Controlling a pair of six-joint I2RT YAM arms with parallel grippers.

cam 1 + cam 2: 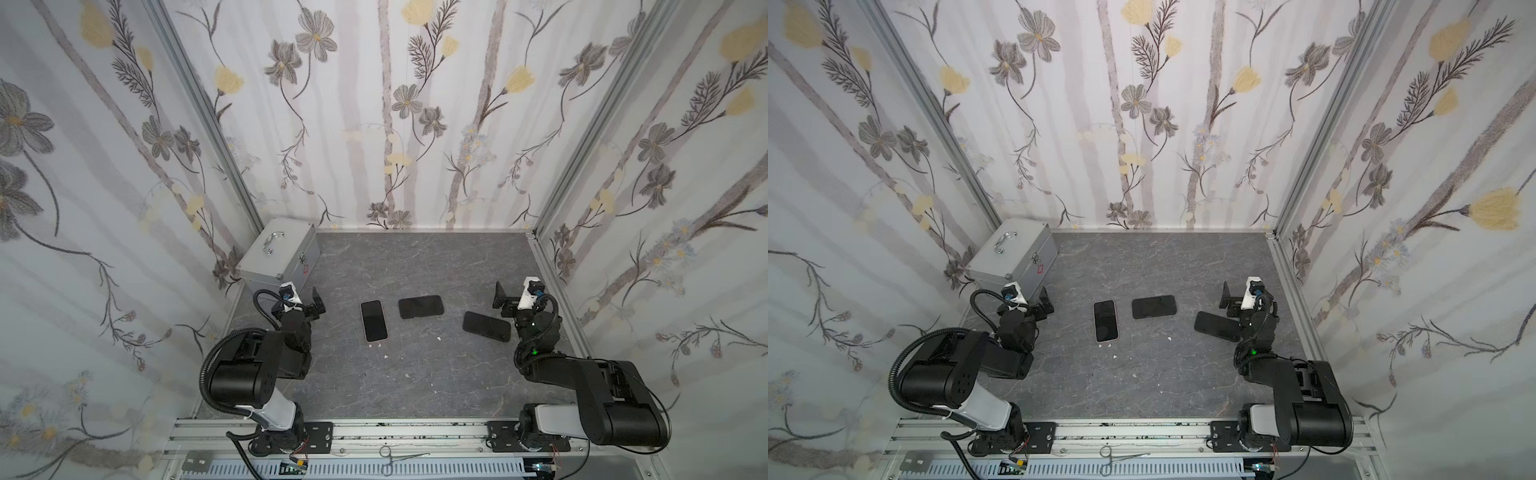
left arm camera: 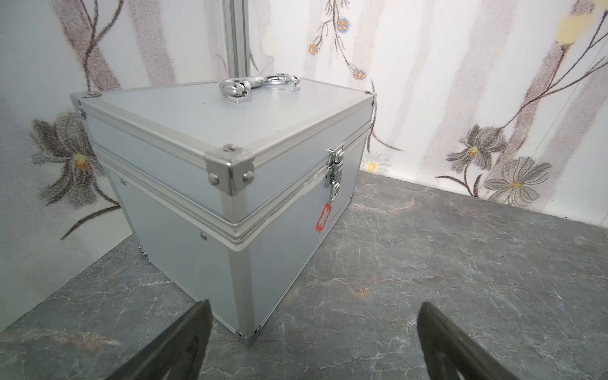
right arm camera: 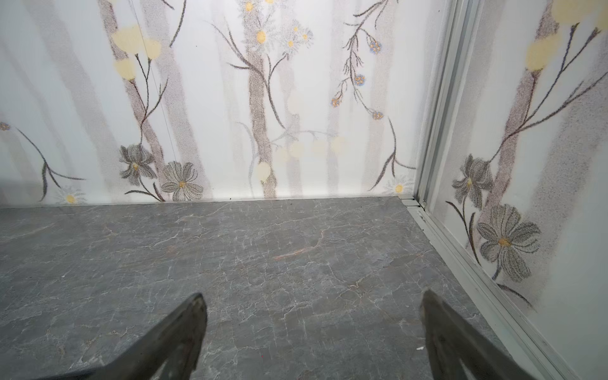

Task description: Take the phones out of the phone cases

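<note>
Three phones lie screen up on the grey table in both top views. The left one (image 1: 373, 320) (image 1: 1105, 320) has a pale pinkish rim around its dark screen, which looks like a phone case. A black phone (image 1: 420, 306) lies crosswise in the middle. Another black phone (image 1: 486, 326) lies to the right, close to my right arm. My left gripper (image 1: 318, 305) (image 2: 314, 306) hangs open and empty left of the phones, facing the silver box. My right gripper (image 1: 500, 297) (image 3: 312, 297) is open and empty just behind the right phone. Neither wrist view shows a whole phone.
A silver aluminium box (image 1: 278, 257) (image 2: 230, 184) with a handle and latch stands at the back left corner, just ahead of my left gripper. Small white specks (image 1: 384, 356) dot the table. Metal forceps (image 1: 399, 457) lie on the front rail. Flowered walls (image 3: 263, 98) enclose three sides.
</note>
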